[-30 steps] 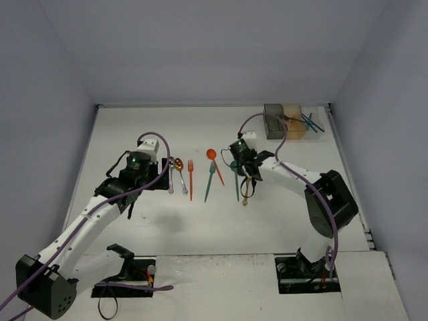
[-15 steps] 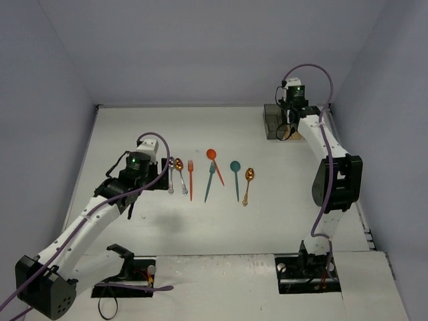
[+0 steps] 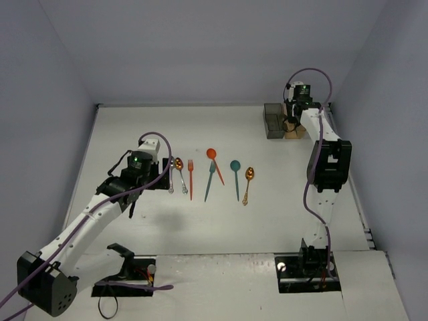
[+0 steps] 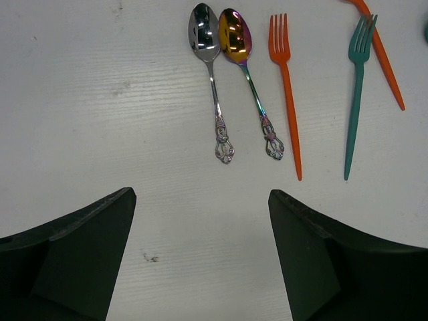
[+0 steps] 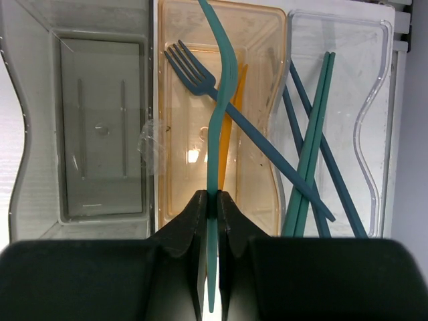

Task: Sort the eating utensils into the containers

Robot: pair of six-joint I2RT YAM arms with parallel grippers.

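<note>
Clamping teal utensil (image 5: 213,160), right end effector (image 5: 209,195) hung directly over orange-tan bin (image 5: 180,134), shaft lying along bin's length.

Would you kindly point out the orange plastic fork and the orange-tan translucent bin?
orange plastic fork (image 4: 289,110), left wrist view, on its handle.
orange-tan translucent bin (image 5: 177,134), right wrist view, on its bare floor.

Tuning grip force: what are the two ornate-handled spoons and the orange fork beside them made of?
Silver spoon and gold-purple spoon: likely polished metal, with mirror reflections and embossed handles. Orange fork: probably matte plastic, flat even colour, no glare.
</note>
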